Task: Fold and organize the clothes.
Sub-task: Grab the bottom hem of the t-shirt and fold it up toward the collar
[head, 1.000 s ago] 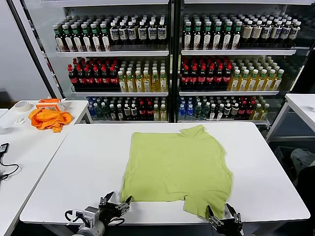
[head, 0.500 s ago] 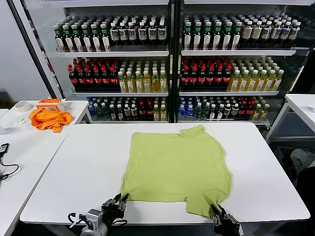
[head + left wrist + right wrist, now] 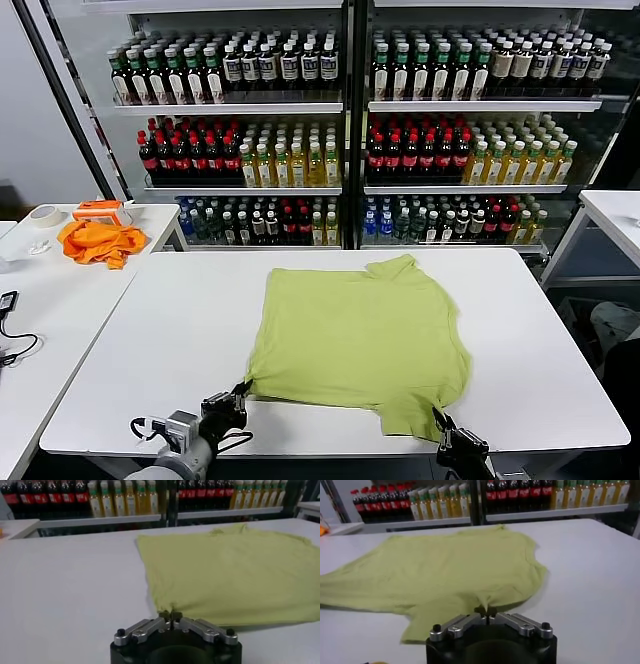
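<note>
Lime-green T-shirt lies spread flat, plain side up, on the white table, centre to right of centre, collar end toward the right, hem toward the left. Left gripper sits at the table's near edge, fingers pressed together and pinching the shirt's near-left hem corner; in the left wrist view the fingertips meet on a small puckered bit of fabric, w/ the rest of the T-shirt stretching away. Right gripper is at the near-right, also clamped shut on the shirt by the near sleeve area; right wrist view shows its fingertips nipping a fold of cloth that tents up slightly, T-shirt beyond. Both arms low, just off the table's front edge. Behind the table, two glass-front drinks coolers hold rows of bottles on 3 visible shelves: top shelf dark bottles w/ pale caps, mid shelf red-label dark bottles plus yellow ones, bottom shelf mixed blue, dark and red. Side table on the left carries a crumpled orange cloth, a tape roll, an orange-and-white item behind the cloth, and a black cable near the edge. Another white table sits far right.
</note>
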Robot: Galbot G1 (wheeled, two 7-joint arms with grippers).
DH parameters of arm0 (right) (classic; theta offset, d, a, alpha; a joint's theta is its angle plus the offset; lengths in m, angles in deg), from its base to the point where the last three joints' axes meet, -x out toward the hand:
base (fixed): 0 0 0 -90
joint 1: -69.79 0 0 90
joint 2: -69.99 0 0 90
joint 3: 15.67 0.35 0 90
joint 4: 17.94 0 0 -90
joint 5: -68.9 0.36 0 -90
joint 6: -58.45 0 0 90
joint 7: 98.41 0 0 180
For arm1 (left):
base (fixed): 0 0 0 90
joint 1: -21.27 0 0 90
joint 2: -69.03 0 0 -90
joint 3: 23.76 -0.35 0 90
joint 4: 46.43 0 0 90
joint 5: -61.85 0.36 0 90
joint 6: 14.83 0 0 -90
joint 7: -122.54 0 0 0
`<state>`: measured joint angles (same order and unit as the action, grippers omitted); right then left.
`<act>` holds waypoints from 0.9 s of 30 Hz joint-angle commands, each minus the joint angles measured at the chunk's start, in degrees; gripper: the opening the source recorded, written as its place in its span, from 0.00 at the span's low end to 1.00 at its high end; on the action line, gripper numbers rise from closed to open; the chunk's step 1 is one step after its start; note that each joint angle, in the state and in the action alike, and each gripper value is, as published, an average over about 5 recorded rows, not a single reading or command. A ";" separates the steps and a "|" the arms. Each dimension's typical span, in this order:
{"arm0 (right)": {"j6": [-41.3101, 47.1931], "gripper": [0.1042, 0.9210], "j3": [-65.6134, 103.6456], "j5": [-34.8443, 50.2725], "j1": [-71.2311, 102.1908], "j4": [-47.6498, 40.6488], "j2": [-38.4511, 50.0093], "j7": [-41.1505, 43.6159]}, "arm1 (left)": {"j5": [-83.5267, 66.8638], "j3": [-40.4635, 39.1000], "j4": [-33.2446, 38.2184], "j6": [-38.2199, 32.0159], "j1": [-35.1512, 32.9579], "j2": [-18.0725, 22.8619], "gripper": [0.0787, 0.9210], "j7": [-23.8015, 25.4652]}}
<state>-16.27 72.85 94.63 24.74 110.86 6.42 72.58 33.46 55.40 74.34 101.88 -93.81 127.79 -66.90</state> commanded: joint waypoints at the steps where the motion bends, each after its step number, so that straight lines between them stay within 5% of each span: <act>1: -0.23 0.00 1.32 0.39 4.21 3.50 0.65 1.06 | -3.58 4.39 6.91 -1.70 -5.75 -2.66 0.00 0.73; 14: -0.11 0.00 1.43 -3.26 10.14 8.07 0.44 1.03 | -5.63 11.56 15.51 -1.72 -19.11 -4.93 0.00 -0.90; 20: 1.55 0.00 2.73 1.94 2.76 7.71 1.69 -0.63 | -7.39 11.60 12.44 -1.36 -11.18 -5.98 0.00 0.65; 27: 6.75 0.00 -0.71 6.26 -12.42 0.87 2.63 -2.47 | -11.02 4.84 -0.20 -2.18 4.31 -5.36 0.00 4.49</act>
<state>-12.30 73.20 97.47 21.63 114.57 8.20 70.96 26.35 64.76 84.66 100.38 -103.86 122.41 -65.97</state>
